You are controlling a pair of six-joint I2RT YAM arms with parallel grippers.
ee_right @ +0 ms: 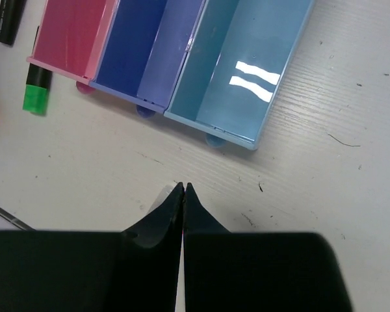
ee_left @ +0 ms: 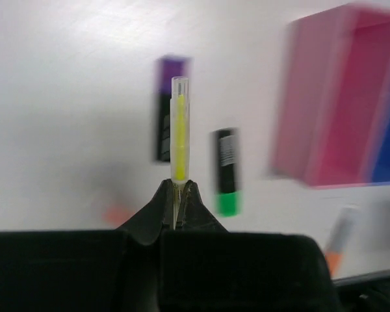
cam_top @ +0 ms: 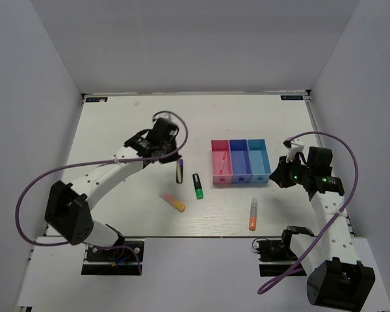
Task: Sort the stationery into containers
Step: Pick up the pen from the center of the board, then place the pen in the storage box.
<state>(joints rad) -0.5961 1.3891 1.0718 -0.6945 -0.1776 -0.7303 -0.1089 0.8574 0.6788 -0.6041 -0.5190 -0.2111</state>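
A thin pink pen [cam_top: 220, 166] seemingly lies in the pink bin [cam_top: 221, 181], the left gripper [ee_left: 177, 195] pinches the yellow pen [ee_left: 180, 130], the right gripper [ee_right: 183, 188] is closed on nothing, and four markers [cam_top: 197, 185] lie unsorted from five to nine o'clock of the bins.

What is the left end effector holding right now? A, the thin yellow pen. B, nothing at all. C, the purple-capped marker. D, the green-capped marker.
A: in the left wrist view the left end effector is pinched shut on the thin yellow pen, while the green-capped marker and the purple-capped marker lie loose on the table beyond it.
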